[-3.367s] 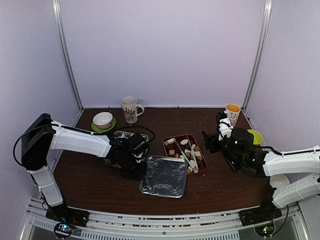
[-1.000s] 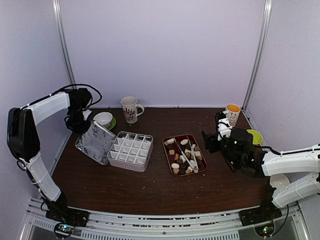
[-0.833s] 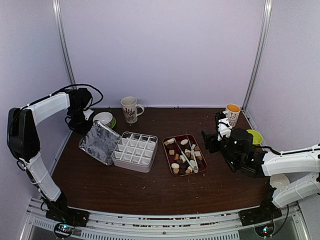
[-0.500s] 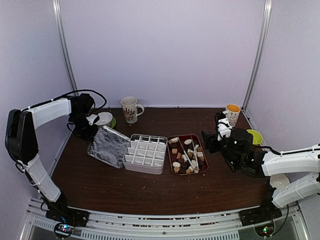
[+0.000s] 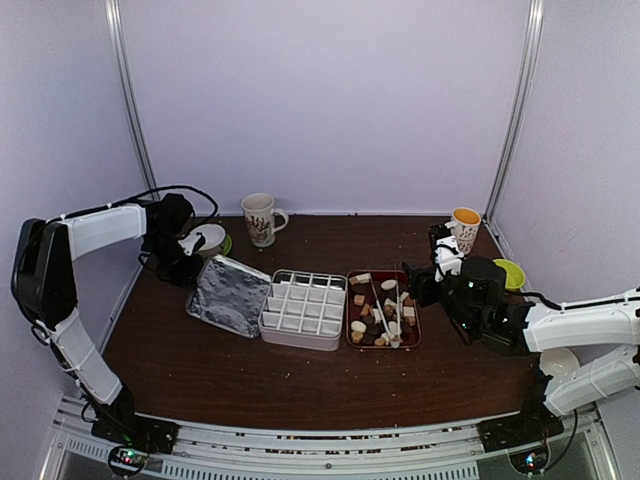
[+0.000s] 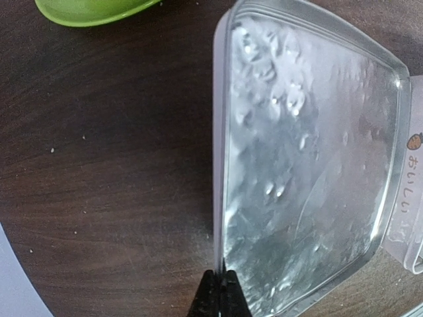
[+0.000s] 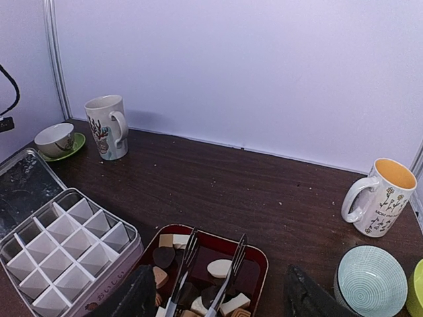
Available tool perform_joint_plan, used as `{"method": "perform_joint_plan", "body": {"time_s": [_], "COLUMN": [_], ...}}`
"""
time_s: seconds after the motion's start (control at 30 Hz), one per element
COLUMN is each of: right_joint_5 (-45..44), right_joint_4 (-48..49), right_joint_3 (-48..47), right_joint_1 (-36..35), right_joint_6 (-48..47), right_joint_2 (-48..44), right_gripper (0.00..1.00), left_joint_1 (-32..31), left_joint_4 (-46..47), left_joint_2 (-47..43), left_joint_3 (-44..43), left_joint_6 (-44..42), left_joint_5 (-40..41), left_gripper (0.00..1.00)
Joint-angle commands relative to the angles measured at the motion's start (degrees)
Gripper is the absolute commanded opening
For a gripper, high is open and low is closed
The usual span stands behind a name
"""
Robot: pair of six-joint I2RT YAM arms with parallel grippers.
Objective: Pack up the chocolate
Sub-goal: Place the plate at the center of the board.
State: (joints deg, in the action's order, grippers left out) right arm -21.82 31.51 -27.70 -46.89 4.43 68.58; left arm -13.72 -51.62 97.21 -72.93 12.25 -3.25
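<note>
Wide strip of table (image 5: pixel 320 385) lies between the box (image 5: pixel 303 308) and the near edge. Since a second ago the box has slid right and now touches the red tray (image 5: pixel 384 346), mid-table, holding the chocolate (image 5: pixel 358 326) and tongs (image 5: pixel 383 312). Left gripper (image 6: pixel 220 290) is pinched together on the open lid's (image 5: pixel 228 293) rim, arm reaching along the left edge. Right gripper (image 7: pixel 221 294) has fingers apart, empty, at the tray's right side. Mugs (image 5: pixel 260 218) stand at the far edge

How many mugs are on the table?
2. A patterned white mug stands at the back left, and a mug with an orange inside at the back right. None seems hidden.
</note>
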Motion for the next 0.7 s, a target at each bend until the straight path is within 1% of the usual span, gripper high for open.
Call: {"method": "perform_joint_plan", "body": {"time_s": [0.0, 0.1, 0.23, 0.33, 0.47, 0.57, 0.67], "right_joint_5": [0.31, -0.04, -1.86, -0.93, 1.1, 1.34, 1.75], "right_joint_4": [0.28, -0.54, -2.28, -5.73, -5.43, -5.38, -5.15], "right_joint_3": [-0.94, -1.35, -2.28, -4.56, -4.5, -4.35, -4.25], "right_joint_1": [0.26, 0.29, 0.43, 1.96, 3.43, 3.78, 3.83], "right_joint_6": [-0.34, -0.02, 1.2, 3.08, 4.68, 4.84, 4.9], "right_joint_2": [0.2, 0.33, 1.22, 3.42, 3.86, 3.75, 3.82], "right_gripper": [0.66, 0.66, 0.67, 0.67, 0.67, 0.67, 0.66], "left_joint_1": [-1.03, -1.02, -1.26, -1.76, -2.95, -3.51, -3.47], "left_joint_4": [4.73, 5.95, 6.41, 6.57, 6.95, 8.41, 9.58], "left_joint_2": [0.46, -0.05, -1.12, -2.25, -2.63, -3.3, -3.42], "left_joint_3": [2.3, 3.65, 5.02, 6.02, 7.53, 9.26, 9.72], "left_joint_6": [4.65, 4.89, 5.52, 5.66, 5.62, 6.53, 7.62], "left_joint_5": [-4.36, -6.22, -6.35, -6.46, -6.13, -4.92, -1.32], "left_gripper": [0.0, 0.0, 0.0, 0.0, 0.0, 0.0, 0.0]}}
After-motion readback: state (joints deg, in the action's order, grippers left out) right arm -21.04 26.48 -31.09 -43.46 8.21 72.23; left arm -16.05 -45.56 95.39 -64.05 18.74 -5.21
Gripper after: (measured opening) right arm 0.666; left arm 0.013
